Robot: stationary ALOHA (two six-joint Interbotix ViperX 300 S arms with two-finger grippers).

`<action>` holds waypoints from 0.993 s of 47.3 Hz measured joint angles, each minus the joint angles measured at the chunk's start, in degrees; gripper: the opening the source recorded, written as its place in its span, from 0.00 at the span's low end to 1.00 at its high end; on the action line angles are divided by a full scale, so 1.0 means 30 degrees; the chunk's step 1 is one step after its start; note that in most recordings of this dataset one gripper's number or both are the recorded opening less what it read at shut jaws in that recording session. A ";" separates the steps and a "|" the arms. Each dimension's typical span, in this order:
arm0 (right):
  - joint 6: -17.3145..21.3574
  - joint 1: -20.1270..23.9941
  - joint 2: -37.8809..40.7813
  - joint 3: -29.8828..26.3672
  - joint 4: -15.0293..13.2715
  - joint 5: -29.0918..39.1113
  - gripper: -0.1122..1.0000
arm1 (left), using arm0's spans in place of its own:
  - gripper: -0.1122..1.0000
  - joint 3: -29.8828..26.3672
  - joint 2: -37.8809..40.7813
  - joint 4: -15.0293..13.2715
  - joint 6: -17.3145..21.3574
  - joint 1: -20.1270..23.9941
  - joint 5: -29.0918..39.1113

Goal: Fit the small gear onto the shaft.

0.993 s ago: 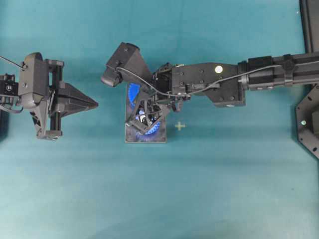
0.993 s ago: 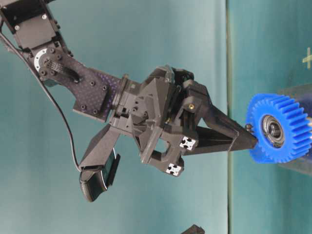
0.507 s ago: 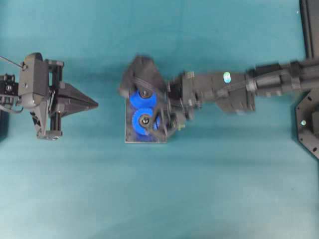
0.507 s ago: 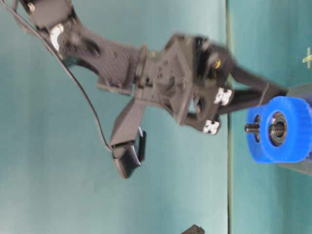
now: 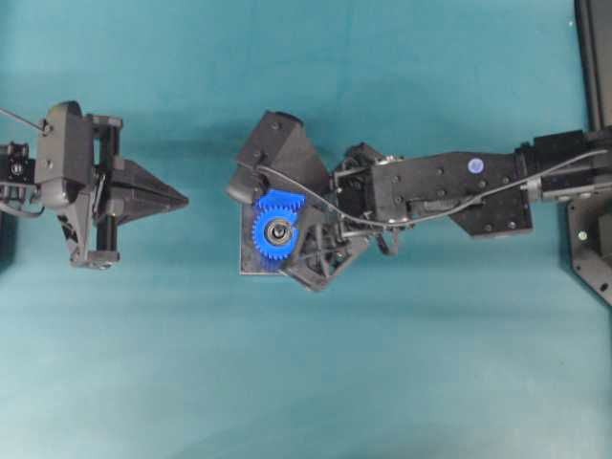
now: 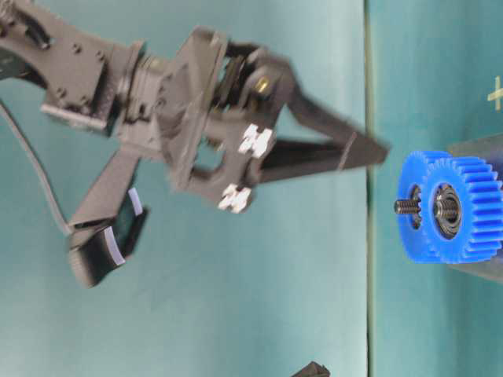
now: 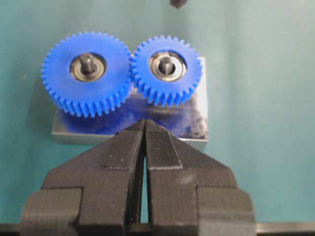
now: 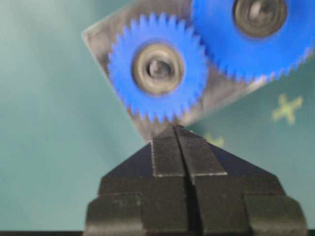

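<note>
The small gear (image 7: 167, 70) now sits on the shaft (image 7: 166, 62), meshed with the larger gear (image 7: 86, 73) on the plate (image 7: 196, 129). The right tool (image 6: 376, 155), clenched and empty, has lifted a little but is still over the plate; seating appears complete. The left tool (image 7: 144, 132) is clenched.

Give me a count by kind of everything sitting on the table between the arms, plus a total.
Blue gears: 2, the small gear and the larger gear
Grey metal plate: 1
Silvery pegs: 2, the shaft and the larger gear's peg
Total: 5

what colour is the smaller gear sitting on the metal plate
Bright blue, the small toothed plastic gear has a silver-and-black bearing at its centre; the left wrist view shows it best.
</note>
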 measured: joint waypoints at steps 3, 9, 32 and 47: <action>0.0000 -0.0234 0.0498 -0.0146 0.0000 -0.0645 0.08 | 0.10 0.0000 0.0000 0.0000 0.0000 0.0000 0.0000; -0.0322 -0.0850 0.1582 -0.0498 -0.0029 -0.2021 0.08 | 0.10 0.0000 0.0000 0.0000 0.0000 0.0000 0.0000; -0.0527 -0.1318 0.1787 0.0381 0.0176 -0.1670 0.08 | 0.10 0.0000 -0.0029 0.0000 0.0000 0.0000 0.0000; 0.0762 0.0996 0.0322 0.2285 0.1641 -0.1377 0.08 | 0.10 0.0000 -0.0059 0.0000 0.0000 0.0000 0.0000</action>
